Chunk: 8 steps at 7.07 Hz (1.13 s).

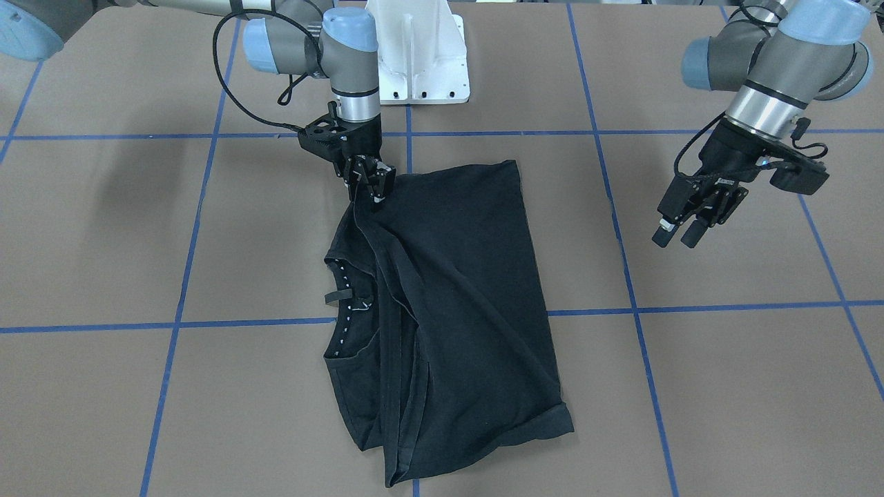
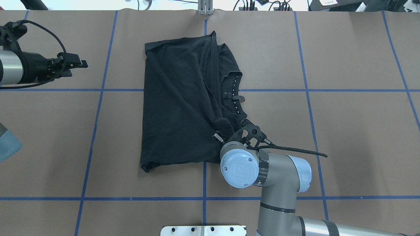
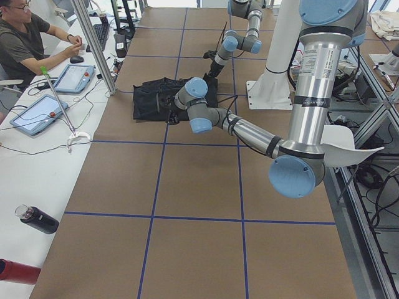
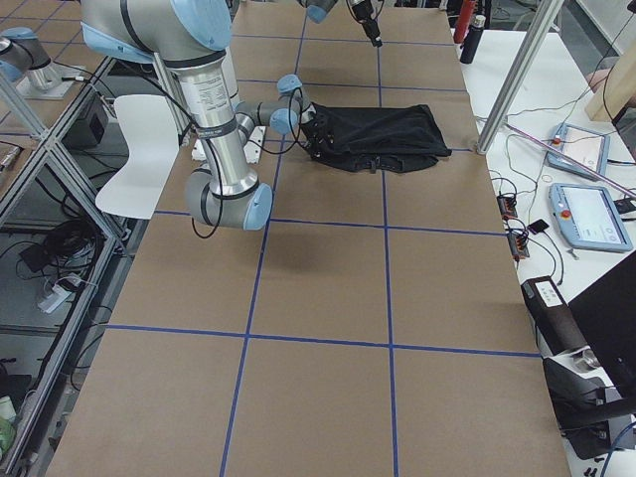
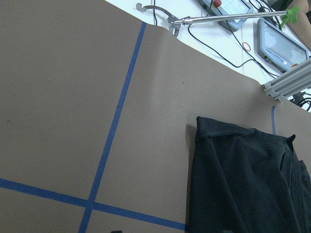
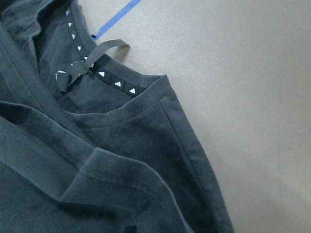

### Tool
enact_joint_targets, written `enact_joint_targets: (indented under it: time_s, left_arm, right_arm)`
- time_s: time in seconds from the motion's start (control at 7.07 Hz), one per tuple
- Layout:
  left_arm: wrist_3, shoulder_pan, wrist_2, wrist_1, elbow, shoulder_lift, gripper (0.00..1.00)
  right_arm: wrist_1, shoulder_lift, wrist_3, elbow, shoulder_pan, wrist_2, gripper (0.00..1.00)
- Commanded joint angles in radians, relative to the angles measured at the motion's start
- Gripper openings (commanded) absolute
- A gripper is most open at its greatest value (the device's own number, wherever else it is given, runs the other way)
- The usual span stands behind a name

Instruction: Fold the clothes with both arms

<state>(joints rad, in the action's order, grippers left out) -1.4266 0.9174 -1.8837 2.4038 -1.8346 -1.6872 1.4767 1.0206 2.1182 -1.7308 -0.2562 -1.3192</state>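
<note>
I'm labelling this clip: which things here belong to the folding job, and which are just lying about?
Job: black T-shirt; right gripper, closing on its corner; left gripper, open, off to the side.
Lying about: tablets on the side bench; black bottle; white pedestal base.

Worktop [image 1: 725, 386]: brown sheet, gridded with blue tape [image 1: 690, 308]. Light is even and from above, leaving only soft shadows.

Along the operators' side runs a white bench [image 3: 25, 180] carrying two tablets [image 3: 37, 114], loose cables, a black bottle [image 3: 37, 219] and a red bottle [image 3: 15, 272]. An operator [image 3: 22, 40] sits at the bench, hand by a mouse [image 3: 76, 59]. Aluminium posts [image 3: 93, 43] stand at the worktop edge.

Opposite side: grey floor [image 4: 40, 328] below frame rails, strewn with cables.
</note>
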Motion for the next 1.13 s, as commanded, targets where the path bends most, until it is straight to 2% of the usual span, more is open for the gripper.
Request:
enact_joint_targets:
  time_s: [0.0, 0.42, 0.57, 0.71, 0.99]
  left_arm:
    - [0.000, 0.000, 0.000, 0.000, 0.000, 0.000, 0.75]
    - [0.000, 0.000, 0.000, 0.000, 0.000, 0.000, 0.75]
    - [0.000, 0.000, -0.002, 0.000, 0.000, 0.000, 0.75]
    - [0.000, 0.000, -0.002, 0.000, 0.000, 0.001, 0.75]
    - [0.000, 0.000, 0.000, 0.000, -0.002, 0.001, 0.75]
  right_arm:
    - [0.008, 0.001, -0.006, 0.004, 0.000, 0.000, 0.59]
    - [0.010, 0.003, -0.006, 0.011, 0.000, 0.000, 0.49]
    - [0.010, -0.003, -0.006, 0.013, 0.000, 0.002, 0.38]
    - [0.010, -0.008, -0.006, 0.011, 0.000, 0.002, 0.00]
    - [0.007, -0.007, -0.006, 0.033, 0.002, 0.003, 0.00]
